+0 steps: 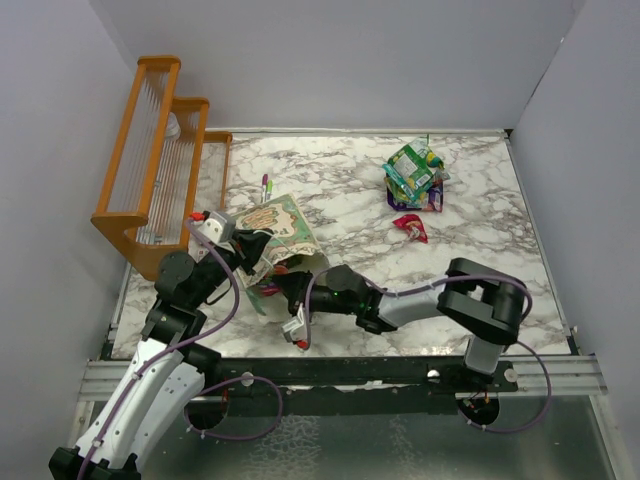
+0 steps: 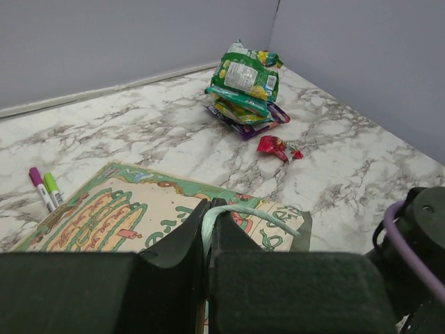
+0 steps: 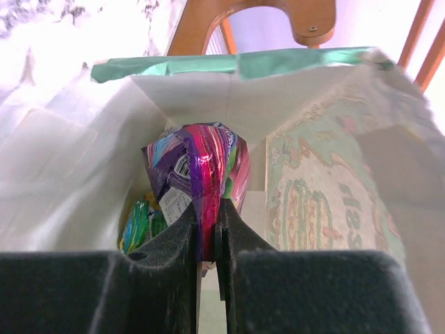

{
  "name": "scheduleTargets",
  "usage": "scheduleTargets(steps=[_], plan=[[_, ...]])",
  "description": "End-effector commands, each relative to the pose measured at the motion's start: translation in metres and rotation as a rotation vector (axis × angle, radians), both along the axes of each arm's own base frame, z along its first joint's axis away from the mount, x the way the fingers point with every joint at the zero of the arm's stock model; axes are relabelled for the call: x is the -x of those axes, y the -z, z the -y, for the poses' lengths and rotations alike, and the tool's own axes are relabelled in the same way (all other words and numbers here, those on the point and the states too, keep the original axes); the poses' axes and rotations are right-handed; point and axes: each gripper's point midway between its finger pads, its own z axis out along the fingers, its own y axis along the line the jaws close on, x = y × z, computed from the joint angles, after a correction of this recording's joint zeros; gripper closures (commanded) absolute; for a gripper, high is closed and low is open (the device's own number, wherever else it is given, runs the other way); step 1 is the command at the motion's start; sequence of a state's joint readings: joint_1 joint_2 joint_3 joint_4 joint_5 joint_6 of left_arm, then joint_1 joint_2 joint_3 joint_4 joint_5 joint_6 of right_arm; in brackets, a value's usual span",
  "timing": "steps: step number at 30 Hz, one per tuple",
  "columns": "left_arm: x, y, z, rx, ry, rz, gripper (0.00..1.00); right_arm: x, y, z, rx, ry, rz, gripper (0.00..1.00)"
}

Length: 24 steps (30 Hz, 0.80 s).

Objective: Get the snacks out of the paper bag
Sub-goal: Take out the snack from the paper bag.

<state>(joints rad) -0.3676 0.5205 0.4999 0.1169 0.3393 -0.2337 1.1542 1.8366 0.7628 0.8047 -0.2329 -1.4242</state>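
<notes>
The mint-green paper bag (image 1: pixel 281 232) lies on its side with its printed face up, also in the left wrist view (image 2: pixel 118 209). My left gripper (image 2: pixel 208 207) is shut on the bag's pale string handle (image 2: pixel 250 212). My right gripper (image 3: pixel 206 221) is inside the bag's mouth, shut on a purple and pink foil snack packet (image 3: pixel 198 170). A green packet (image 3: pixel 138 224) lies deeper in the bag. A pile of green and purple packets (image 1: pixel 415 175) and a small red packet (image 1: pixel 411 227) lie on the table at the far right, also in the left wrist view (image 2: pixel 245 87).
An orange wooden rack (image 1: pixel 155 160) stands at the far left. Two markers with purple and green caps (image 1: pixel 266 187) lie beside the bag's far end. Grey walls close the table on three sides.
</notes>
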Motion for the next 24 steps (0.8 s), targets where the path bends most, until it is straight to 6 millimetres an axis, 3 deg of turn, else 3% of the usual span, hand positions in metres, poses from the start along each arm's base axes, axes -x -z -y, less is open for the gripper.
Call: scheduleTargets(steps=[1, 12, 18, 24], plan=[[-0.004, -0.014, -0.011, 0.007, -0.065, 0.034, 1.0, 0.018, -0.041, 0.019, -0.121, 0.0, -0.101, 0.9], [-0.013, -0.01, -0.025, 0.003, -0.161, 0.009, 1.0, 0.063, -0.075, 0.067, -0.202, 0.005, -0.587, 0.92], [-0.015, -0.008, -0.026, -0.006, -0.17, -0.002, 1.0, 0.09, -0.124, 0.085, -0.281, 0.002, -0.954, 0.95], [-0.019, -0.006, -0.029, -0.015, -0.19, -0.018, 1.0, 0.098, -0.173, 0.105, -0.303, 0.092, -1.163, 0.99]])
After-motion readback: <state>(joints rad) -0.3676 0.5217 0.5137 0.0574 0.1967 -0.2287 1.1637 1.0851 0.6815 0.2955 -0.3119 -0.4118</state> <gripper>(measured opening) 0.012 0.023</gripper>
